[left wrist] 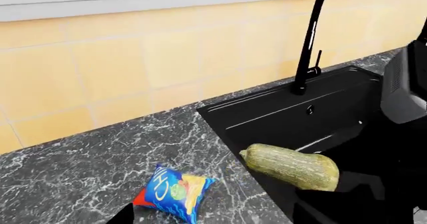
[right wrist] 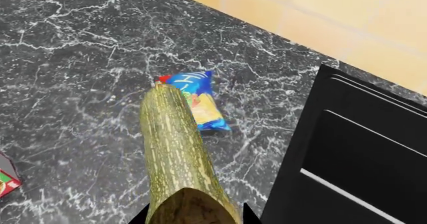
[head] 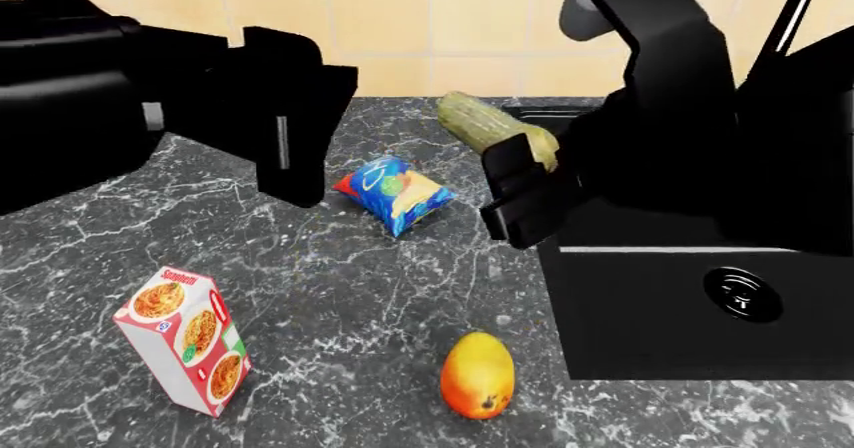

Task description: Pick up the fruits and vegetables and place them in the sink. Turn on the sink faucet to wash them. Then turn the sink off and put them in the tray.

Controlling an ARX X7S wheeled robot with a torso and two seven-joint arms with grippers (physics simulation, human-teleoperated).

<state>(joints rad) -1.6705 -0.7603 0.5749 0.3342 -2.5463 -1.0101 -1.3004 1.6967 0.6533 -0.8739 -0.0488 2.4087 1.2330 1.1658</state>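
My right gripper is shut on the pale green squash, which is held in the air, tilted over the counter beside the sink's left rim. From the left wrist view the squash hangs at the edge of the black sink, below the slim black faucet. The mango lies on the counter in front, apart from both arms. My left gripper is open over the counter, with nothing between its fingers. The tray is out of view.
A blue snack bag lies on the dark marble counter between the two arms. A spaghetti box stands at the front left. A round metal drain shows in the sink. A yellow tiled wall runs behind.
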